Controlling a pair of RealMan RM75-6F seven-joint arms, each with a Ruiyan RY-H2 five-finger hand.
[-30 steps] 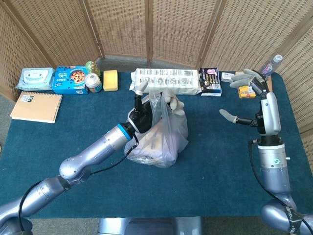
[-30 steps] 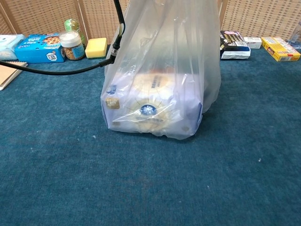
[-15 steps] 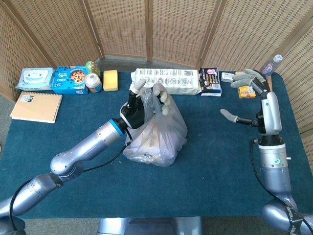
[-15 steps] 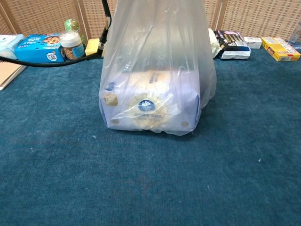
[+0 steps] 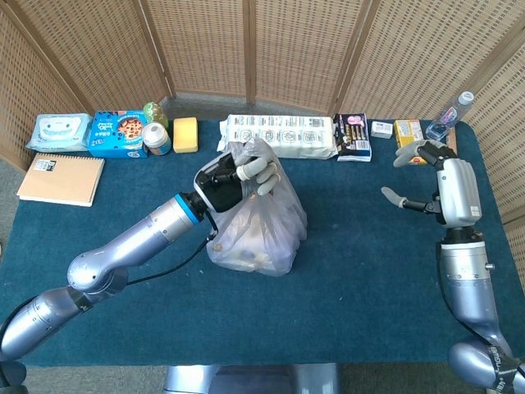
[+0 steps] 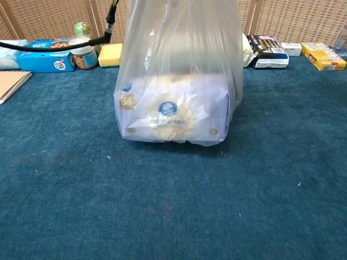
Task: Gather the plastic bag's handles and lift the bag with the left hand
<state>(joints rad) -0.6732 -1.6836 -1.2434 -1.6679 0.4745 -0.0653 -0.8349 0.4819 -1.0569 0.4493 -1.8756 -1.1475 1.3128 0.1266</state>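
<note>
A clear plastic bag [image 5: 256, 230] with a lavender tissue pack inside hangs in the middle of the blue table. My left hand [image 5: 232, 175] grips its gathered handles [image 5: 246, 154] at the top, fingers curled around them. In the chest view the bag [image 6: 176, 92] fills the centre, its bottom just above the cloth or barely touching it; the hand itself is above that frame. My right hand [image 5: 420, 176] hovers at the right side of the table, fingers spread and holding nothing.
Along the back edge lie a wipes pack [image 5: 60, 131], a blue cookie box [image 5: 116, 134], a jar [image 5: 156, 139], a yellow sponge [image 5: 185, 135], a long white package [image 5: 279, 135], a dark box [image 5: 353, 135], a yellow box [image 5: 406, 130] and a bottle [image 5: 453, 113]. A notebook [image 5: 61, 179] lies far left.
My left hand has closed around the handles and pulled them up and slightly left; the bag has risen. My right hand has dropped a little and shifted right.
</note>
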